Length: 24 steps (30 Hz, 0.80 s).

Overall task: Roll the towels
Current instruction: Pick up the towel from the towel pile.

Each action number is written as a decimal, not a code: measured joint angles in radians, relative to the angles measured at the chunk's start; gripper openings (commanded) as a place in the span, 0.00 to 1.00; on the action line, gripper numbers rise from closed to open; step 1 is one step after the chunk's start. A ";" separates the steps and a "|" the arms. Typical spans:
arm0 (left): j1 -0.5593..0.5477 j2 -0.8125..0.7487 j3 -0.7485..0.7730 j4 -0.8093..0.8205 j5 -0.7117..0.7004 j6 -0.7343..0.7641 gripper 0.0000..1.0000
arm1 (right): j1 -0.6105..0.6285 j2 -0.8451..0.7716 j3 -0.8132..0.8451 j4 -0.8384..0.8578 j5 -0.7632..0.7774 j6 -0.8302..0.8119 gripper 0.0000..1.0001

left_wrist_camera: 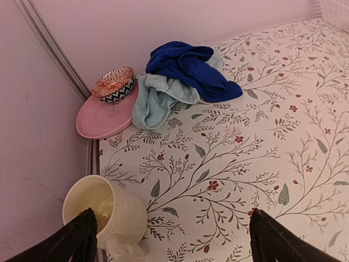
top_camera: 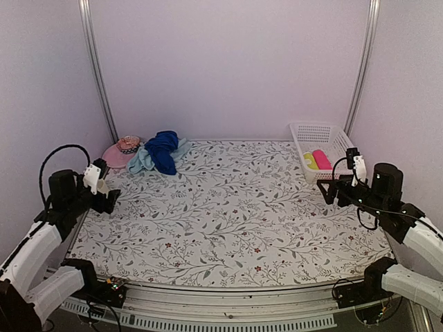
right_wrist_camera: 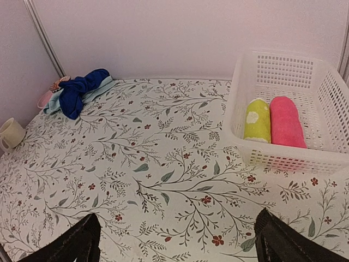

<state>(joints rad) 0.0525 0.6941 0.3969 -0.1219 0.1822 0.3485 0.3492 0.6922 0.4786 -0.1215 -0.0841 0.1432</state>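
Two towels lie crumpled in a heap at the far left of the table. The royal blue towel (top_camera: 163, 151) (left_wrist_camera: 188, 68) (right_wrist_camera: 76, 91) lies partly on top of the pale aqua towel (top_camera: 141, 161) (left_wrist_camera: 155, 101) (right_wrist_camera: 103, 86). My left gripper (top_camera: 107, 198) (left_wrist_camera: 172, 218) hovers open near the table's left edge, well short of the heap, with nothing between its fingers. Over at the right side, my right gripper (top_camera: 327, 191) (right_wrist_camera: 177, 215) is open and empty, far from the towels.
A pink plate (left_wrist_camera: 103, 117) holding a patterned bowl (left_wrist_camera: 113, 84) touches the aqua towel's left side. A cream mug (left_wrist_camera: 109, 210) (top_camera: 104, 185) stands upright under my left finger. A white basket (top_camera: 322, 131) (right_wrist_camera: 283, 158) at far right holds a yellow-green roll (right_wrist_camera: 257, 120) and a pink roll (right_wrist_camera: 286, 121).
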 measured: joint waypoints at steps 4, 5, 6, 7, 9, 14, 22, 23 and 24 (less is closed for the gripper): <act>-0.004 0.044 0.016 0.041 -0.039 -0.015 0.97 | -0.031 -0.011 0.033 0.010 0.011 0.033 0.99; -0.004 0.054 0.019 0.051 -0.047 -0.020 0.97 | -0.037 -0.015 0.043 0.011 0.016 0.044 0.99; -0.005 0.065 0.026 0.061 -0.059 -0.025 0.97 | -0.044 -0.021 0.055 0.014 0.021 0.058 0.99; -0.006 0.072 0.030 0.069 -0.066 -0.029 0.96 | -0.050 -0.031 0.065 0.021 0.024 0.070 0.99; -0.007 0.088 0.041 0.087 -0.085 -0.037 0.96 | -0.061 -0.061 0.079 0.036 0.026 0.093 0.99; -0.009 0.114 0.072 0.128 -0.116 -0.058 0.97 | -0.080 -0.184 0.084 0.103 0.030 0.135 0.99; -0.013 0.159 0.129 0.147 -0.096 -0.071 0.97 | -0.092 -0.042 0.205 0.137 -0.025 0.153 0.99; -0.013 0.173 0.141 0.146 -0.085 -0.071 0.97 | -0.092 0.008 0.227 0.136 -0.034 0.152 0.99; -0.014 0.190 0.154 0.145 -0.075 -0.070 0.97 | -0.088 0.057 0.248 0.134 -0.039 0.152 0.99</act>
<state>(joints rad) 0.0383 0.8841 0.5510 0.0235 0.1074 0.2783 0.2611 0.7490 0.7261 0.0124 -0.1234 0.2951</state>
